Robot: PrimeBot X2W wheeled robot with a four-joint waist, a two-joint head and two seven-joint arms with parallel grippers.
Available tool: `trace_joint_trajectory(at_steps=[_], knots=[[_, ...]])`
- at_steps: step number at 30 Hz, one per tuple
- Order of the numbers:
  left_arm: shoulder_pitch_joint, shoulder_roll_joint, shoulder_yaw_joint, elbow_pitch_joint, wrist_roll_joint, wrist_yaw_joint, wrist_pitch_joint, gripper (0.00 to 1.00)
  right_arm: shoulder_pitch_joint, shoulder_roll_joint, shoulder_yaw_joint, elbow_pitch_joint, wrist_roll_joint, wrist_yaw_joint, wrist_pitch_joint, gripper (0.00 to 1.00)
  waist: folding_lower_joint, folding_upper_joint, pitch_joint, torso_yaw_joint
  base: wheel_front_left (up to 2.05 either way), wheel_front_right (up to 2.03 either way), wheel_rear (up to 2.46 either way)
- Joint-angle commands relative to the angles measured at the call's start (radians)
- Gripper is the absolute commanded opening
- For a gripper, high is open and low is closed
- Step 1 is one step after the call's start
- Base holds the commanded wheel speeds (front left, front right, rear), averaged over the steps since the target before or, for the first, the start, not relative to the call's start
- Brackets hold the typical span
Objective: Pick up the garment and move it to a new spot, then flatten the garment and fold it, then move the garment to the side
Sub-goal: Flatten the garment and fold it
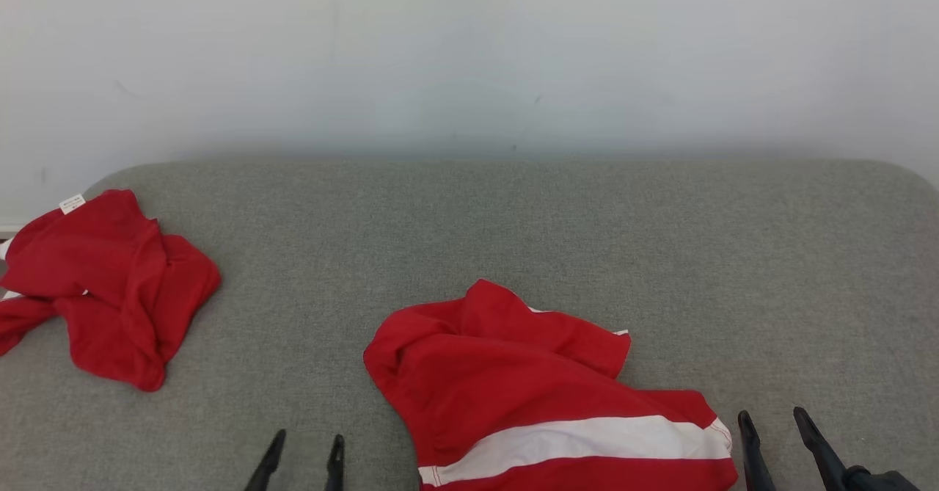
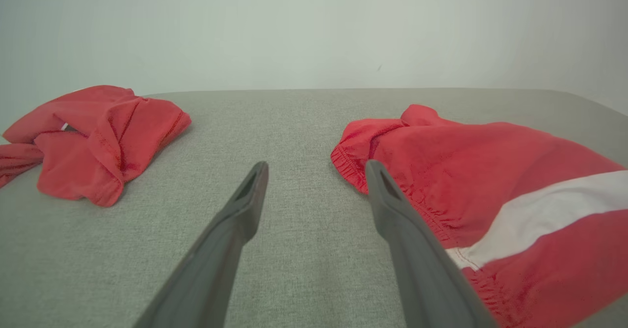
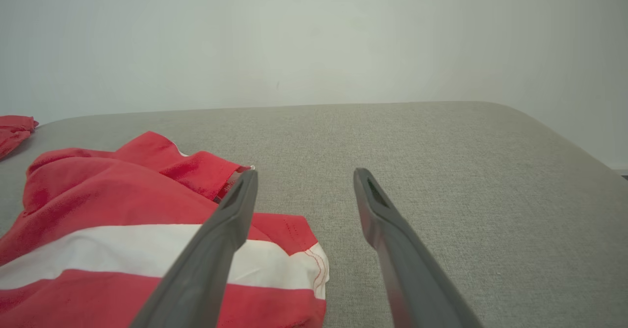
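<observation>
— Item one, as entered?
— One garment: red, crossed by a single white band, crumpled. It was recorded lying on the grey padded surface, at the near edge, about the middle.
— How was it placed against the pincers?
— It was logged between the two. The left gripper was noted just beside the gathered left edge, apart from the cloth. The right gripper was noted just beside the striped right corner. Whether that corner was touched by the nearer finger could not be told.
— State of the pincers?
— Both were recorded with fingers spread wide apart. Nothing was held in either.
— Other entries?
— Second red cloth: bunched, with a white label shown at its far end. It was set at the left side of the surface, well apart from item one and from both pincers. Pale wall: entered behind the surface.
</observation>
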Motion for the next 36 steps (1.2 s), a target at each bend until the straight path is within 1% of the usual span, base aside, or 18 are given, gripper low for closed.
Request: trace_joint_trajectory(at_steps=[1,3,7,12,15,21,23,30,31,32,33,34,35,36], knots=[[-0.022,0.001,-0.035,0.033,-0.02,-0.006,0.006,1.0,-0.022,-0.022,0.007,0.028,0.012,0.001,0.007,1.0,0.0,0.0,0.007,-0.002,0.0,0.0,0.0],[-0.039,-0.001,-0.087,0.076,-0.038,-0.008,0.017,1.0,-0.042,-0.039,0.016,0.069,0.02,0.001,0.014,1.0,0.0,0.0,0.013,-0.003,0.0,0.0,0.0],[-0.073,0.015,-0.205,0.15,-0.09,-0.004,0.024,1.0,-0.088,-0.069,0.039,0.163,0.037,0.001,0.022,1.0,0.0,0.0,0.028,-0.01,0.0,0.0,0.0],[-0.116,0.031,-0.304,0.222,-0.159,-0.005,0.03,1.0,-0.156,-0.089,0.082,0.288,0.057,0.001,0.027,1.0,0.0,0.0,0.049,-0.016,0.0,0.0,0.0],[-0.144,0.035,-0.343,0.263,-0.199,-0.005,0.034,1.0,-0.199,-0.094,0.107,0.363,0.071,0.001,0.022,1.0,0.0,0.0,0.059,-0.015,0.0,0.0,0.0],[-0.206,0.039,-0.414,0.335,-0.283,-0.005,0.044,1.0,-0.272,-0.083,0.172,0.49,0.095,0.001,0.013,1.0,0.0,0.0,0.073,-0.009,0.0,0.0,0.0],[-0.229,0.043,-0.433,0.358,-0.292,-0.005,0.046,1.0,-0.291,-0.081,0.193,0.523,0.105,0.001,0.009,1.0,0.0,0.0,0.077,-0.007,0.0,0.0,0.0],[-0.277,0.029,-0.49,0.426,-0.365,-0.005,0.053,1.0,-0.33,-0.065,0.257,0.623,0.136,0.001,0.009,1.0,0.0,0.0,0.085,-0.007,0.0,0.0,0.0],[-0.279,0.026,-0.499,0.436,-0.386,-0.005,0.057,0.85,-0.335,-0.06,0.267,0.642,0.144,0.001,0.014,1.0,0.0,0.0,0.086,-0.008,0.0,0.0,0.0],[-0.284,0.026,-0.508,0.443,-0.4,-0.005,0.056,0.61,-0.34,-0.056,0.279,0.658,0.15,0.001,0.02,1.0,0.0,0.0,0.086,-0.008,0.0,0.0,0.0],[-0.29,0.029,-0.513,0.453,-0.41,-0.005,0.054,0.48,-0.347,-0.053,0.288,0.671,0.156,0.001,0.019,0.55,0.0,0.0,0.086,-0.01,0.0,0.0,0.0],[-0.291,0.028,-0.519,0.465,-0.423,-0.005,0.058,0.37,-0.352,-0.049,0.297,0.681,0.164,0.001,0.017,0.37,0.0,0.0,0.086,-0.01,0.0,0.0,0.0],[-0.296,0.029,-0.527,0.47,-0.432,-0.005,0.055,0.07,-0.354,-0.045,0.307,0.692,0.174,0.001,0.018,0.0,0.0,0.0,0.084,-0.01,0.0,0.0,0.0],[-0.302,0.031,-0.533,0.473,-0.438,-0.005,0.045,0.0,-0.358,-0.045,0.315,0.701,0.181,0.001,0.017,0.0,0.0,0.0,0.084,-0.01,0.0,0.0,0.0]])
